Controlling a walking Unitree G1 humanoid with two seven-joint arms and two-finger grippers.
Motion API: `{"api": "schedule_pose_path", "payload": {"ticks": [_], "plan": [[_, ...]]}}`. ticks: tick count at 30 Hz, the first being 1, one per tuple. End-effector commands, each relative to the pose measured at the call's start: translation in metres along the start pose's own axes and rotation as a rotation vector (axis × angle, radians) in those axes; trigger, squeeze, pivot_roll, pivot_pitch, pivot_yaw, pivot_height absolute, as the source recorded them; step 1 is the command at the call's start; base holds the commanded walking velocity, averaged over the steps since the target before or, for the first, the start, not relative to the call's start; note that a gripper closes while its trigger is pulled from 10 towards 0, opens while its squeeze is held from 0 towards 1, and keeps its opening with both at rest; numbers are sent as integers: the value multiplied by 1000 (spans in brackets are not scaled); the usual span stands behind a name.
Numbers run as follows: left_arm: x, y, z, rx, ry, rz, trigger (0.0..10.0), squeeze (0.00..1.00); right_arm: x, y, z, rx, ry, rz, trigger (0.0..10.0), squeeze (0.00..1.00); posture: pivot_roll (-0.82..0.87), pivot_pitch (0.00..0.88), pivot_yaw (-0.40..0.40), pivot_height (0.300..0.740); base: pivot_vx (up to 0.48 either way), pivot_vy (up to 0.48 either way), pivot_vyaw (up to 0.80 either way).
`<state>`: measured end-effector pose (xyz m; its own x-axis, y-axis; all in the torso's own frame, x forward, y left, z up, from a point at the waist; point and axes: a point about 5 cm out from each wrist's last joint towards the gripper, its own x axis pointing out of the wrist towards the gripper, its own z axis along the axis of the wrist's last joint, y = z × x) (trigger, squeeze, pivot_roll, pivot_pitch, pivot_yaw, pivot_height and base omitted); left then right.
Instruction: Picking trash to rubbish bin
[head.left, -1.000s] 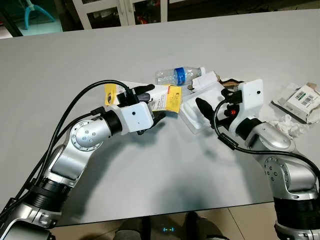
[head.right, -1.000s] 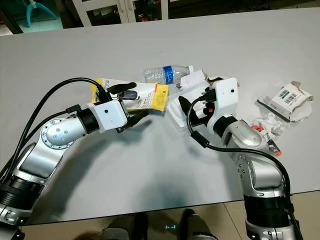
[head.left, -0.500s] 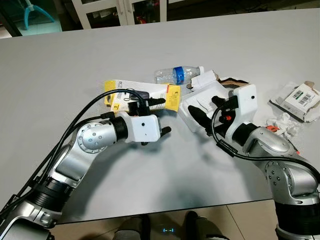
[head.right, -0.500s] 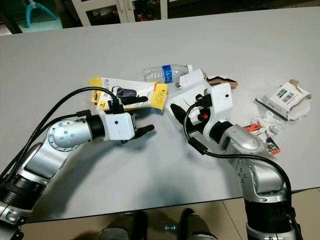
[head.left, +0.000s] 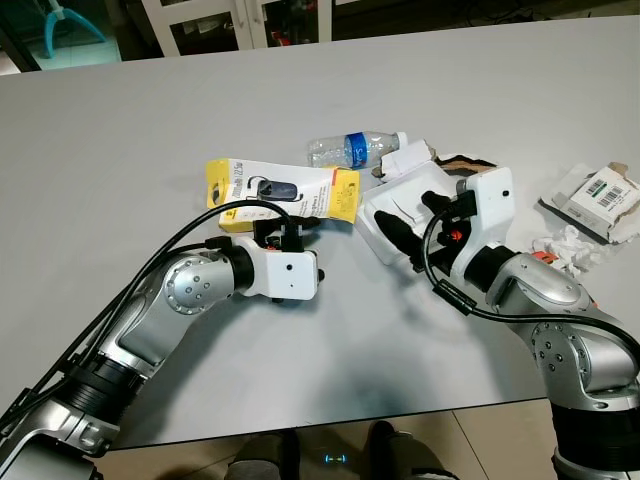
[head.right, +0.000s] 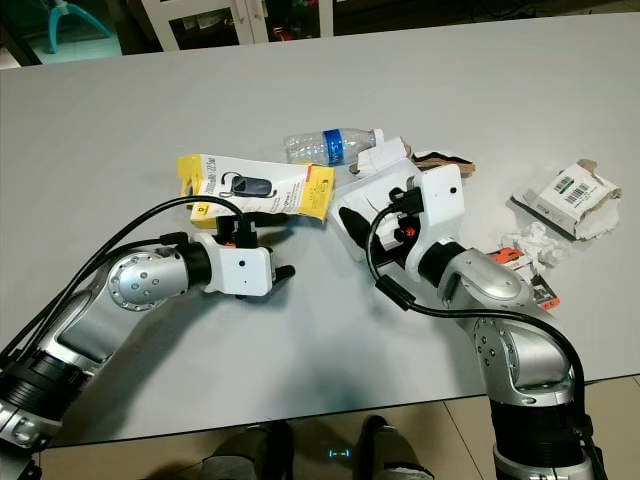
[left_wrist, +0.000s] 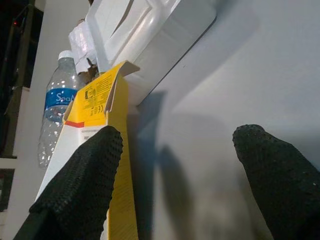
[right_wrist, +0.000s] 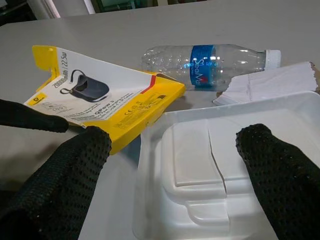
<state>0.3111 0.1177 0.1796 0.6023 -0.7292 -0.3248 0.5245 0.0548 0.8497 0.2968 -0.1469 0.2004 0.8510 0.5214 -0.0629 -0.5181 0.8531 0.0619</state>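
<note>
A yellow and white package (head.left: 283, 190) lies flat on the grey table (head.left: 150, 120), with a clear plastic bottle (head.left: 355, 150) behind it. A white foam tray (head.left: 405, 215) sits just right of the package. My left gripper (head.left: 312, 248) is open and empty, low over the table at the package's near edge. In the left wrist view one finger (left_wrist: 82, 180) is beside the yellow package (left_wrist: 107, 115). My right gripper (head.left: 415, 217) is open over the foam tray (right_wrist: 200, 165), one fingertip above it and the other just off its left edge.
At the right of the table lie a torn cardboard box with a barcode label (head.left: 600, 198), crumpled white tissue (head.left: 568, 243) and a scrap of white paper (head.left: 408, 158). The near table edge (head.left: 330, 425) runs just under my arms. Dark cabinets stand beyond the far edge.
My left gripper has come down at the yellow package's near edge, still open; the package is now uncovered. The right gripper has shifted slightly toward the foam tray.
</note>
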Motion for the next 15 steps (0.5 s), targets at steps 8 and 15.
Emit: {"api": "schedule_pose_path", "payload": {"ticks": [8, 15], "plan": [[1, 6, -12, 112, 107, 43, 10000, 0, -1, 5, 4, -12, -18, 27, 10000, 0, 49, 246, 43, 740, 0, 0, 0], [11, 4, -15, 145, 145, 108, 10000, 0, 0, 6, 6, -12, -26, 28, 10000, 0, 45, 244, 45, 740, 0, 0, 0]]}}
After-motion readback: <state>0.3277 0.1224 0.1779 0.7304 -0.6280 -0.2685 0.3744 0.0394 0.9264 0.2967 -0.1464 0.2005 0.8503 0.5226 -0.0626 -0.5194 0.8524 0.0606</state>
